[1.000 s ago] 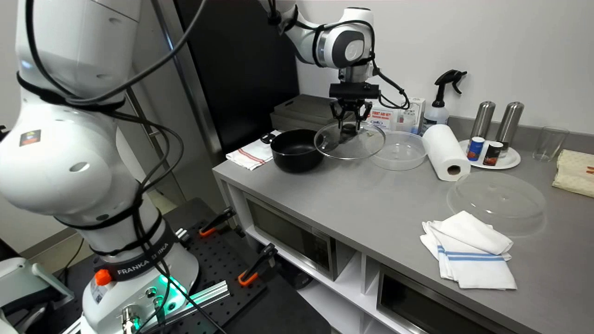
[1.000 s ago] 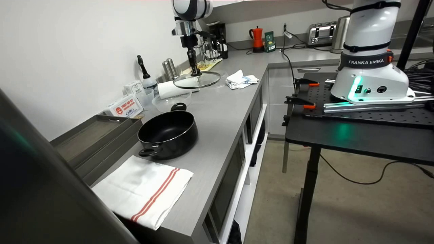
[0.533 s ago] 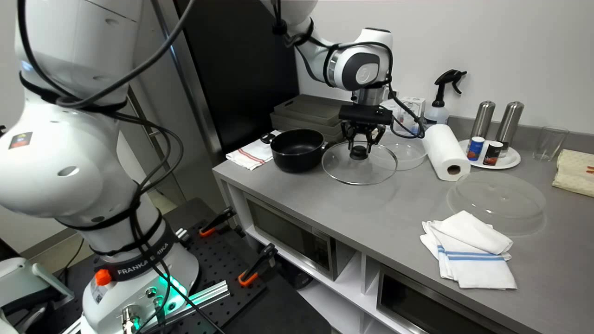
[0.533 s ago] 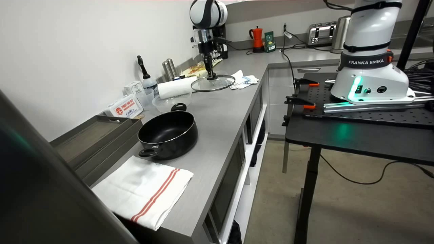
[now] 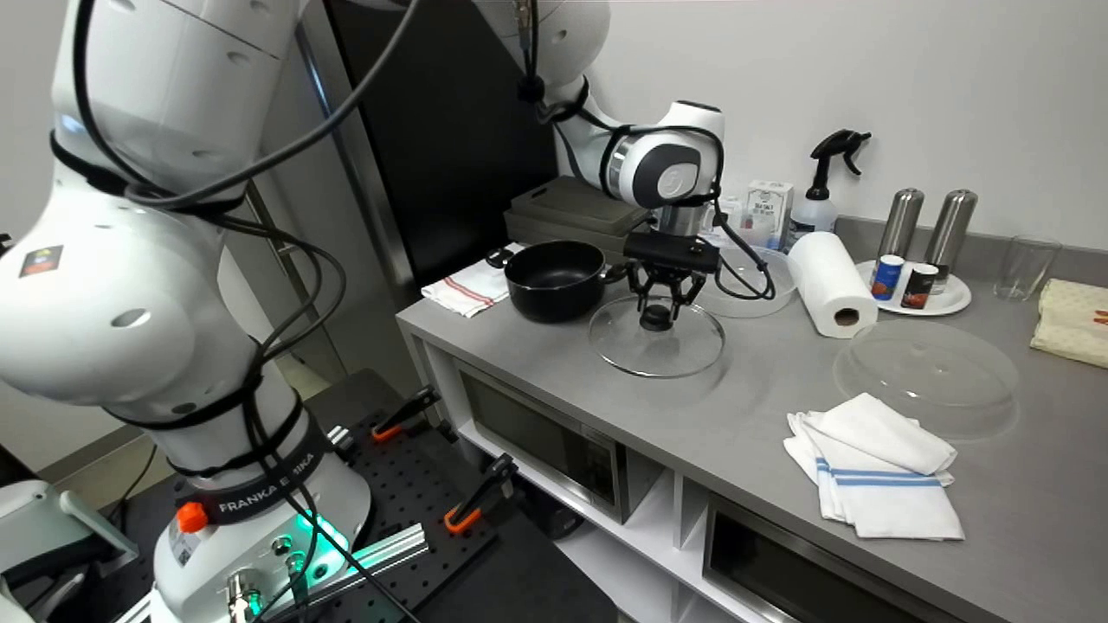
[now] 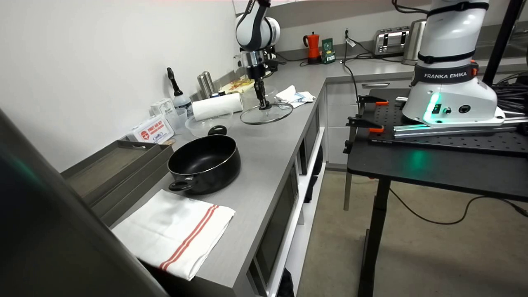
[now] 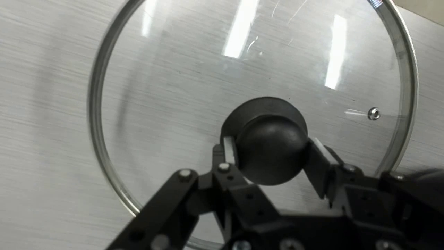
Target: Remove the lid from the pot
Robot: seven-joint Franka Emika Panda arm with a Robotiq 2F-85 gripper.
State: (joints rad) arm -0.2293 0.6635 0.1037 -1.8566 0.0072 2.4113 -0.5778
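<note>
"White wall (image 6: 107, 74) at the back, long grey countertop (image 5: 718, 433) before it. Where do we find the round clear glass lid (image 5: 658, 350)?"

"We see it over the countertop, near the shallow round black pot (image 6: 216, 175) and off it. Its edge hangs clear of the surface."

"And our black two-fingered gripper (image 7: 272, 147)?"

"It clasps the lid: in the wrist view we see one finger (image 7: 317, 166) pressed to each side of the round black knob (image 7: 270, 163)."

"How does the glass look to us?"

"Shiny. We count three bright streaks of light, one silvery metal rim (image 7: 96, 104) and one small metal eyelet (image 7: 374, 114) near it."

"And the pot?"

"Upright, black inside and out, with two black handles (image 6: 217, 130) at opposite sides."

"So: one lid, one pot. What else do we count?"

"One white paper towel roll (image 5: 827, 281) lying on its side, one white spray bottle (image 5: 814, 214) with a black trigger head (image 5: 835, 145), one clear drinking glass (image 5: 1026, 270), one shallow round clear dish (image 6: 202, 123), one broad round clear dome (image 5: 922, 363)."

"Two steel cylinders (image 5: 900, 227), we make it, and two small canisters (image 5: 887, 279), blue and black, on one round white plate (image 5: 952, 300). Two folded white cloths as well: our red-striped cloth (image 6: 173, 235) by the pot, our blue-striped cloth (image 5: 874, 472) by the dome."
</note>
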